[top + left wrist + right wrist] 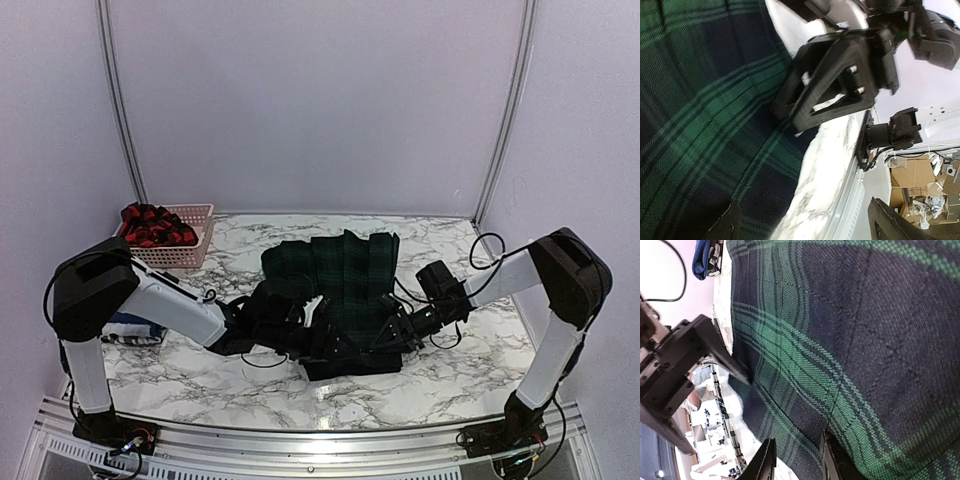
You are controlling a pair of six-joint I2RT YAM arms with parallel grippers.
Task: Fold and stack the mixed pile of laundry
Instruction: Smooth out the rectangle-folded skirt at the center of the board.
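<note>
The dark green plaid garment (340, 285) lies partly folded in the middle of the marble table. My left gripper (318, 338) is open at its near edge. In the left wrist view (810, 225) the jaws stand wide apart, one fingertip (725, 225) over the plaid cloth (705, 110). My right gripper (397, 335) is at the garment's near right corner. In its wrist view (800, 462) the jaws are narrow with the plaid edge (850, 340) between them. A red-and-black checked garment (155, 225) lies in the basket. A navy one (128, 326) lies behind my left arm. Black and white stripes show there too.
The pink lattice basket (195, 250) stands at the back left corner. The table's metal front rail (320, 450) runs along the near edge, on the near side of both grippers. The right gripper's fingers (835, 80) are close to my left gripper.
</note>
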